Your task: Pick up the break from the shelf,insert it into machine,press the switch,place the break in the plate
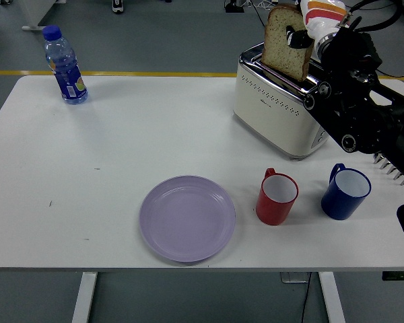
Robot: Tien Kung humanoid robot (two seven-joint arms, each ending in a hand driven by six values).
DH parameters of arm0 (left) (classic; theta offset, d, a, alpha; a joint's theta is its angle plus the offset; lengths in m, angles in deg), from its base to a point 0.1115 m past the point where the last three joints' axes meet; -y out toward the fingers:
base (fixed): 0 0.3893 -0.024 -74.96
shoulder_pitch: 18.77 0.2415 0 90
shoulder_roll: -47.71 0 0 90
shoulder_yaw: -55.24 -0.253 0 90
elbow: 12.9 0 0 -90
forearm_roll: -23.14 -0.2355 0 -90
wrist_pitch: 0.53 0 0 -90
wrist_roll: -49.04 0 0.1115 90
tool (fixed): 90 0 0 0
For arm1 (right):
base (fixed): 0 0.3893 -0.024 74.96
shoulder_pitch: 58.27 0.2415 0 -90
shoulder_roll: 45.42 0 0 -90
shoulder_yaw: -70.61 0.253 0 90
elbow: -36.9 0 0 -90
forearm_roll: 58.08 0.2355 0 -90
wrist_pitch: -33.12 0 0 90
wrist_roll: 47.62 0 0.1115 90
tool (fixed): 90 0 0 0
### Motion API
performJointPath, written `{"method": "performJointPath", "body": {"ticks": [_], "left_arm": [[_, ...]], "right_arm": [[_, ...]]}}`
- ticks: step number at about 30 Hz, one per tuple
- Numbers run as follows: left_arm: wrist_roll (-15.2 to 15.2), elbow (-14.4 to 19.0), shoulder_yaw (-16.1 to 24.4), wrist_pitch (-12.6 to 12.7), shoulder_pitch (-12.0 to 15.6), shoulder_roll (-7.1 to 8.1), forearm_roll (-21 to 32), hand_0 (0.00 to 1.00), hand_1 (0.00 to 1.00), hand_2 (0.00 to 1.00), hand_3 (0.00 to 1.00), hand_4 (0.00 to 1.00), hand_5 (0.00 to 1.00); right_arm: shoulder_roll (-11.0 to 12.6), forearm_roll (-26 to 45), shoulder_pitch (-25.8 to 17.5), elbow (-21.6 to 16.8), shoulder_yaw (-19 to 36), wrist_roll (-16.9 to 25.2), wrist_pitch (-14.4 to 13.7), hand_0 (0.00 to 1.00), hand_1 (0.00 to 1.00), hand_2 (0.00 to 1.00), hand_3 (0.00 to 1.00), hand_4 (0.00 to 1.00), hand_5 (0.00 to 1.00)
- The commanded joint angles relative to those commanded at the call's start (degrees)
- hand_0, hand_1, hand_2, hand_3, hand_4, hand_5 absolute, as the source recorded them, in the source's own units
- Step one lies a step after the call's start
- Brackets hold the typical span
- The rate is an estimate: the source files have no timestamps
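A slice of brown bread (pixel 285 44) is held upright just above the slots of the cream toaster (pixel 276 108) at the table's back right. My right hand (pixel 304 35), black with a white and orange cover, is shut on the slice's right edge. The lilac plate (pixel 187 218) lies near the front edge, left of the mugs and well away from the hand. My left arm does not show.
A red mug (pixel 277 197) and a blue mug (pixel 345 192) stand in front of the toaster. A blue-capped water bottle (pixel 64 66) stands at the back left corner. My right forearm (pixel 367 121) stretches over the table's right side.
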Motion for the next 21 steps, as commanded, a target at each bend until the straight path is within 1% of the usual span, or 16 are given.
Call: {"method": "performJointPath", "body": {"ticks": [2,4,5,6,9,10,11,16,17,19,21], "left_arm": [[0.0,0.0,0.1,0.0,0.0,0.01,-0.1,0.692,0.726,0.728,0.570,0.303,0.886],[0.1,0.0,0.2,-0.1,0.2,0.06,-0.4,0.692,0.726,0.728,0.570,0.303,0.886],[0.2,0.0,0.1,-0.1,0.2,0.09,-0.4,0.692,0.726,0.726,0.570,0.303,0.886],[0.2,0.0,0.0,-0.2,0.2,0.13,-0.3,0.692,0.726,0.726,0.570,0.303,0.886],[0.2,0.0,-0.2,-0.1,0.3,0.13,0.0,0.692,0.726,0.726,0.570,0.303,0.886],[0.2,0.0,-0.3,-0.1,0.2,0.12,0.0,0.692,0.726,0.726,0.570,0.303,0.886],[0.2,0.0,-0.3,-0.1,0.2,0.12,0.1,0.692,0.726,0.726,0.569,0.303,0.887],[0.1,0.0,-0.6,-0.1,0.1,0.09,0.4,0.692,0.726,0.726,0.569,0.303,0.887],[0.1,0.0,-0.6,-0.1,0.1,0.09,0.4,0.692,0.725,0.726,0.569,0.302,0.890],[0.0,0.0,-0.7,-0.1,0.1,0.11,0.7,0.692,0.725,0.726,0.569,0.302,0.890],[0.0,0.0,-0.7,-0.1,0.1,0.11,0.9,0.692,0.725,0.726,0.569,0.302,0.890]], "right_arm": [[0.4,-0.2,-0.2,-0.7,0.3,0.0,-0.4,0.192,0.238,0.342,0.484,0.471,0.002],[1.8,-0.9,-0.6,-3.4,1.1,0.0,-1.6,0.192,0.238,0.342,0.484,0.471,0.002],[2.2,-1.2,-0.8,-4.4,1.4,0.0,-2.0,0.184,0.206,0.309,0.457,0.419,0.002],[2.9,-1.6,-1.0,-5.9,1.9,0.0,-2.7,0.184,0.206,0.309,0.457,0.419,0.002],[4.2,-2.7,-1.5,-9.1,2.9,0.1,-3.6,0.184,0.206,0.309,0.457,0.419,0.002],[4.6,-2.9,-1.7,-10.2,3.2,0.0,-3.7,0.184,0.206,0.309,0.457,0.419,0.002],[5.0,-3.0,-1.8,-11.3,3.4,0.0,-3.8,0.164,0.176,0.283,0.433,0.405,0.002],[7.3,-2.3,-2.8,-16.5,4.2,-0.5,-3.8,0.164,0.176,0.283,0.433,0.405,0.002],[7.4,-2.3,-2.9,-16.7,4.2,-0.5,-3.8,0.116,0.141,0.268,0.414,0.422,0.002],[10.0,1.4,-4.2,-21.4,4.6,-1.4,-3.0,0.116,0.141,0.268,0.414,0.422,0.002],[11.6,4.6,-5.1,-25.3,5.0,-1.9,-2.5,0.116,0.141,0.268,0.414,0.422,0.002]]}}
